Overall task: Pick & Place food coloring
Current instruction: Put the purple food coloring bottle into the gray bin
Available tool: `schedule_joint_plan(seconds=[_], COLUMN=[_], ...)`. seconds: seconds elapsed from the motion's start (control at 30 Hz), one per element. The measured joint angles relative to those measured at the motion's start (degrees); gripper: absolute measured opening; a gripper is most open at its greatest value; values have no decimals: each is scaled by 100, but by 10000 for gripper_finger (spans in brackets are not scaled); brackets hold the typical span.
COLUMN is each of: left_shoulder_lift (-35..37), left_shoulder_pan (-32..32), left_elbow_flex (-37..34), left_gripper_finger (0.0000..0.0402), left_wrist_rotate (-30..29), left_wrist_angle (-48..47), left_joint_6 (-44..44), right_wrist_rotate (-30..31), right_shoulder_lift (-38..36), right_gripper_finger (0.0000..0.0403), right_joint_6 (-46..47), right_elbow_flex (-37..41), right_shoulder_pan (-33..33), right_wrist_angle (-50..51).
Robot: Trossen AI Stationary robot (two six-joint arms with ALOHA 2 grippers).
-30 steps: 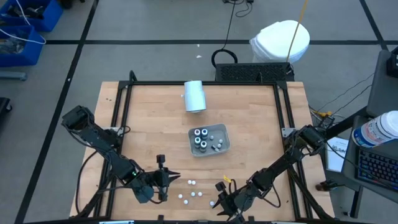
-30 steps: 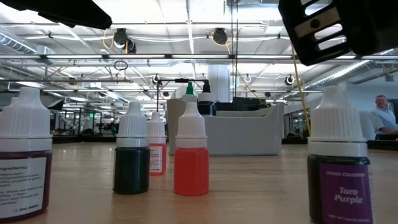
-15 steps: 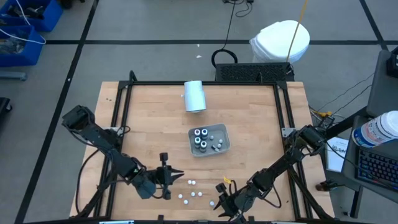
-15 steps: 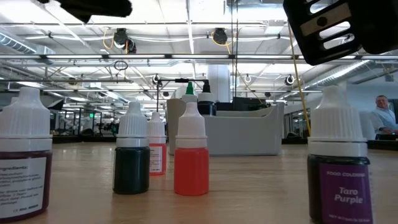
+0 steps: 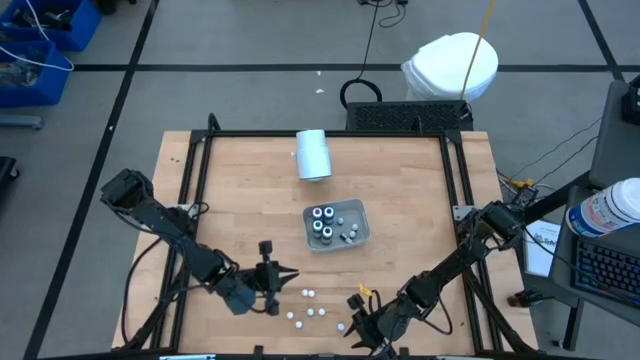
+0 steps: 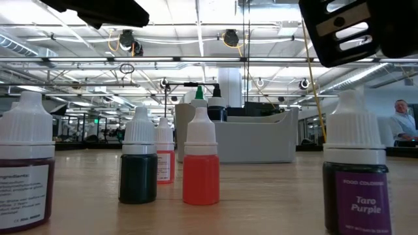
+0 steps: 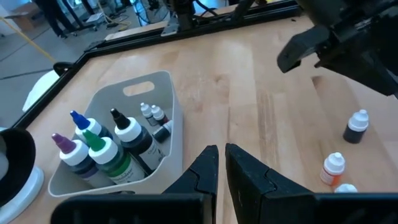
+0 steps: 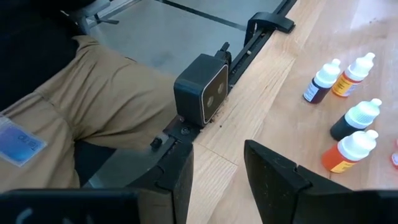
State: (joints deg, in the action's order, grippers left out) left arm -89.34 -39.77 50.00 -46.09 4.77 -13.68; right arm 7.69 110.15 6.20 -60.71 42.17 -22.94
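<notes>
Moved: left gripper (image 5: 283, 276) has slid toward the table's middle since the earlier frame; its fingers (image 7: 202, 171) are pressed together, holding nothing.
Right gripper (image 5: 352, 330): unmoved at the near table edge, fingers (image 8: 273, 177) spread, empty.
Loose food coloring bottles (image 5: 308, 309): standing between the two grippers.
Tray (image 5: 362, 233): beyond both grippers, holding more bottles (image 7: 106, 152).

My wooden surface (image 5: 250, 190) sits inside a black metal frame (image 5: 330, 133) on a grey floor (image 5: 250, 40) crossed by dark lines. At the upper left of the overhead frame are blue bins (image 5: 45, 30); at the upper right, a white bag-lined container (image 5: 452, 66). Across the surface, the room shows a ceiling of pipes and beams (image 6: 196, 39), strip lights, and a person (image 6: 401, 121) at the far right edge.
</notes>
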Motion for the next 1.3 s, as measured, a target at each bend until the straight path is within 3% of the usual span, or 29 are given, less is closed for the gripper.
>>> schedule_joint_plan(seconds=[0.27,0.53,0.7,1.3], left_shoulder_lift=[0,0,0,0], left_shoulder_pan=[0,0,46,417], left_elbow_flex=[0,0,0,0], left_gripper_finger=[37,37,37,37], left_wrist_rotate=[0,-2,4,213], left_wrist_angle=[7,11,16,5], left_joint_6=[51,296,307,553], right_wrist_rotate=[1041,1167,1174,1329], right_shoulder_lift=[0,94,341,352], right_gripper_finger=[132,132,133,135], right_joint_6=[4,193,-59,24], right_elbow_flex=[25,138,142,282], right_shoulder_pan=[2,35,48,-51], right_wrist_angle=[-10,-114,-690,-682])
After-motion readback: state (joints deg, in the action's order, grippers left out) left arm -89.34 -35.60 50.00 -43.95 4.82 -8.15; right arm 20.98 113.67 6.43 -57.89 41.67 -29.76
